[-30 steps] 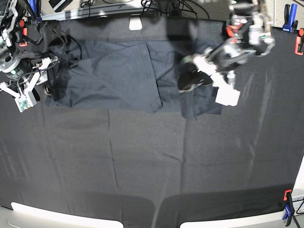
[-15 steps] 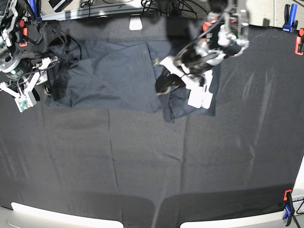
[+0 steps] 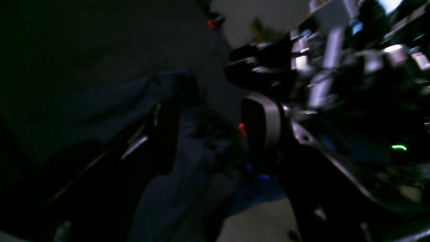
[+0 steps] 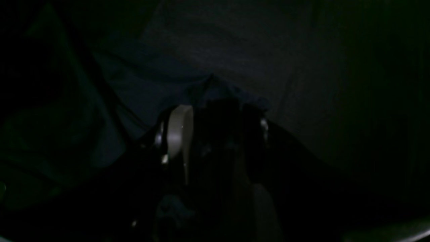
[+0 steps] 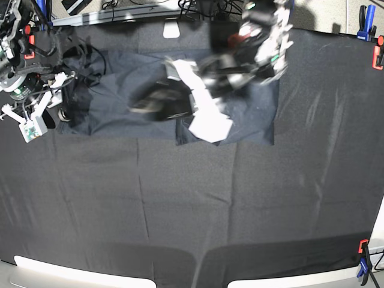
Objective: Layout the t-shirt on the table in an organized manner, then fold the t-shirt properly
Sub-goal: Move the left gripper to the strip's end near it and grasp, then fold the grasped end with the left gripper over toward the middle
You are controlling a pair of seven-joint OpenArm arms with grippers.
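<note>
The shirt (image 5: 246, 123) lay roughly spread and partly folded, neat folding outstanding; both hands' (image 3: 215, 134) (image 4: 218, 141) fingers stood apart.

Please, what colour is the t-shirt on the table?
The t-shirt is dark bluish grey, nearly black; it shows best in the base view.

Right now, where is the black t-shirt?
In the base view, the t-shirt lies across the far half of the table, under the left arm's open end effector, reaching to the right arm's.
</note>
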